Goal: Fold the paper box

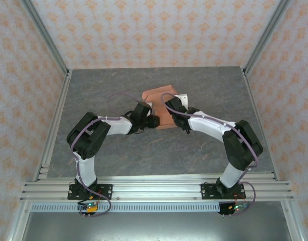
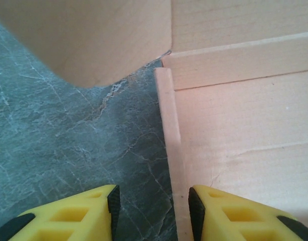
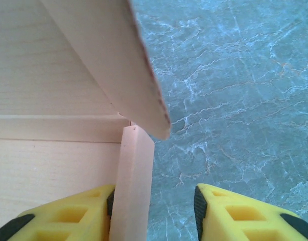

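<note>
Far left of the table [image 1: 104, 85]: bare grey marbled top. Toward the middle, the left gripper [image 2: 153, 213], fingers spread and holding nothing, straddling the side strip [image 2: 167, 150] of the box [image 2: 244, 125]. Right finger over the card, left finger over the table. Cannot tell whether either pad touches the strip.

Mid-table, a little toward the far side and between the two grippers, the box [image 1: 154, 98] itself. Salmon card, only partly folded, base flat on the table, one large flap [image 3: 114, 60] lifted and tilted.

Just right of that, the right gripper [image 3: 155, 213], likewise released. Left pad against a raised strip [image 3: 136, 181], right finger off to the side over the table, so nothing pinched.

Probably very light, thin and springy at the creases. Apt to slide on the smooth top and to spring back once let go. Easily dented or creased in the wrong place under a hard pinch. Best taken by an edge strip close to its score line, thin edge between the pads, with the base pressed down by the other gripper while turning a wall up. Better not to grab the flap mid-panel: likely to bow rather than hinge.
</note>
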Robot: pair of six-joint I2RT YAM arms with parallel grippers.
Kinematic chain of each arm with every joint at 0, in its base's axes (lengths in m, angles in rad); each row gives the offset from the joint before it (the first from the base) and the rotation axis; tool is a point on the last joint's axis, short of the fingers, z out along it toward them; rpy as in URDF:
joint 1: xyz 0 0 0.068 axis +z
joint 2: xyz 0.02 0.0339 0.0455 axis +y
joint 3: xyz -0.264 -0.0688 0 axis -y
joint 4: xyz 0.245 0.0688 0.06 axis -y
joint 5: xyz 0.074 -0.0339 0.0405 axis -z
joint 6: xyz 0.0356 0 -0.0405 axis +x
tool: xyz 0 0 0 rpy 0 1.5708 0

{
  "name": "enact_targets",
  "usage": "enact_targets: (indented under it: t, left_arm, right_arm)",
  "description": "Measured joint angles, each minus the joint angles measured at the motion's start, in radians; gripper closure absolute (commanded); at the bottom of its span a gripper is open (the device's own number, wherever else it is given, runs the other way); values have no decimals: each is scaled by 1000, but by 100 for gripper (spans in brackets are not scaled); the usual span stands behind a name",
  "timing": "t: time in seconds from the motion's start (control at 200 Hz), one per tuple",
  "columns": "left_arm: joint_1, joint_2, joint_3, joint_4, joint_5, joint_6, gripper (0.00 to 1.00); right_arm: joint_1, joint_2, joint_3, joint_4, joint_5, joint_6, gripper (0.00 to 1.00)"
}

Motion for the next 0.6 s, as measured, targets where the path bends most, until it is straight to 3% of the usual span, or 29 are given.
enact_targets:
  t: [0.025, 0.05, 0.105, 0.305, 0.601]
  left_arm:
    - [0, 0, 0, 0, -2, 0, 57]
    - [0, 0, 0, -1, -3, 0, 57]
    - [0, 0, 0, -2, -9, 0, 56]
    - [-19, -30, 3, -50, -57, 3, 48]
    - [-41, -203, 1, -70, -71, 9, 46]
  right_arm:
    - [0, -2, 0, -7, -10, 2, 50]
    - [-2, -2, 0, -16, -21, 5, 41]
    - [-5, -6, 0, -36, -45, -2, 39]
    - [-17, -48, 0, -83, -124, 31, 39]
    - [-65, -54, -1, -117, -152, 171, 44]
